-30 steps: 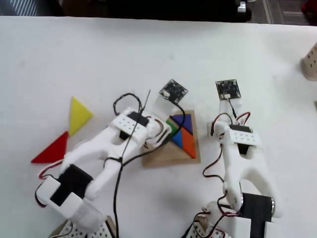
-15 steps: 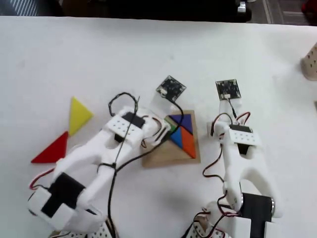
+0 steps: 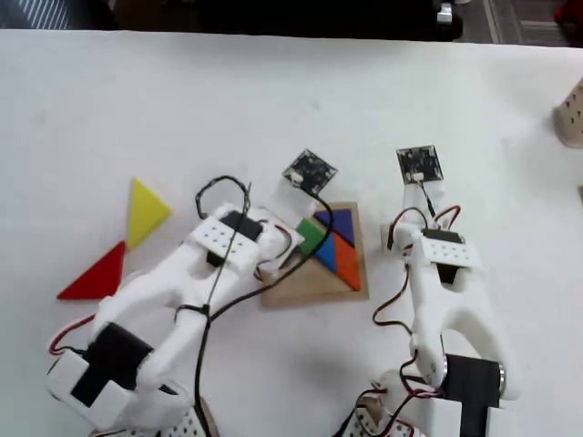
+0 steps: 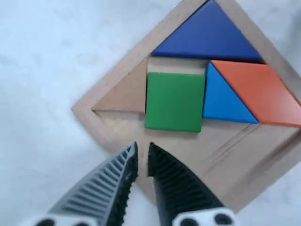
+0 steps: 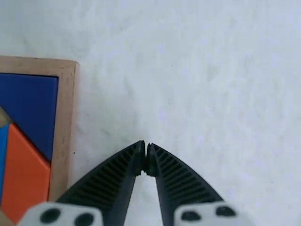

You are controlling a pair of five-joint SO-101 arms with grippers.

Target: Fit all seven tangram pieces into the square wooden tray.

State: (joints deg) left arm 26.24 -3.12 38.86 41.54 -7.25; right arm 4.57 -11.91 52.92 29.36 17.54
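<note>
The square wooden tray lies on the white tabletop between the two arms. Five pieces sit inside it. A green square is near the middle. A dark blue triangle fills one corner of the tray. A light blue triangle touches the green square's side, and an orange slanted piece lies against that triangle. A small plain wood-coloured triangle also lies beside the green square. The rest of the tray floor is bare wood.

The left claw hangs over the bare part of the tray, just beside the green square. Its jaws are narrowed to a thin slit and hold nothing. The right claw sits over the tabletop just outside the tray's rim, on the side by the dark blue triangle. Its tips are pressed together and empty.

A yellow triangle and a red triangle lie flat on the tabletop, well apart from the tray, beyond the left arm.
</note>
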